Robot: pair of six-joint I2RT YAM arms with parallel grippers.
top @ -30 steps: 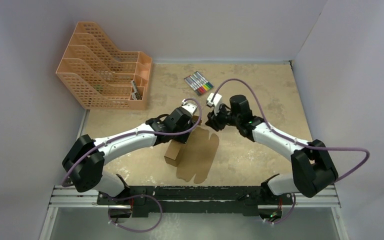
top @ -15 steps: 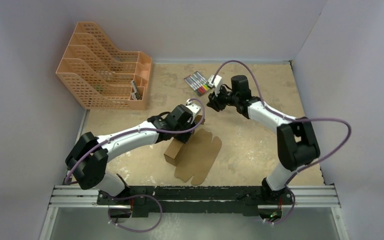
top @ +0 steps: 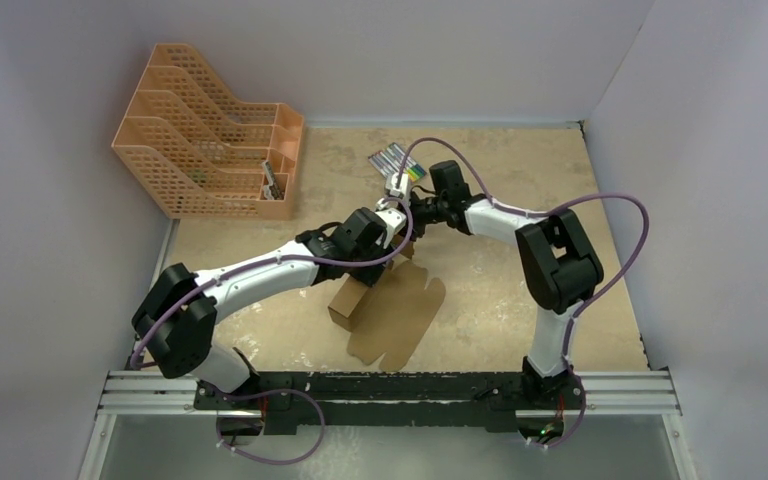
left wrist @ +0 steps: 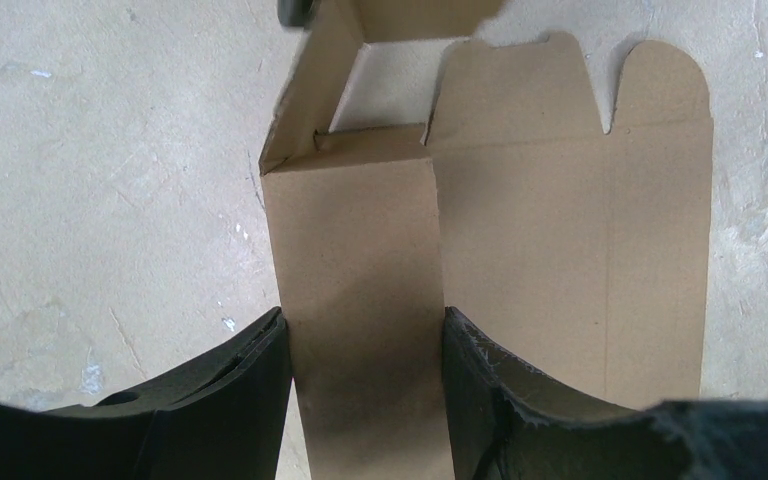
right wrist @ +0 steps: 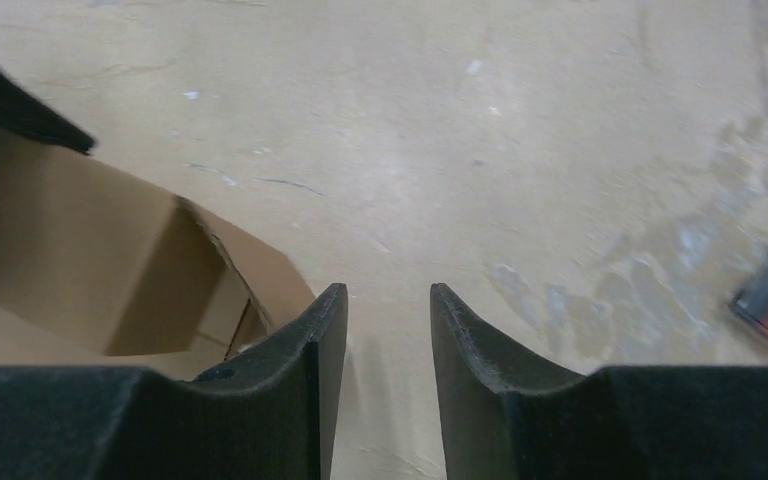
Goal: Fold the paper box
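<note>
Gripping a narrow panel of the paper box [left wrist: 560, 240], your left tool [left wrist: 364, 320] has a finger pressed against each side edge. The rest of the sheet lies flat on the worktop [right wrist: 480, 120], mid-table. Your right tool [right wrist: 387, 290], fingers slightly parted and holding nothing, hovers just beside the box's open end. The step looks like forming the walls, and next you likely tuck an end flap. Count: one paper box, two tools, one orange rack [top: 210, 150], and markers [top: 385, 157] too small to count.
</note>
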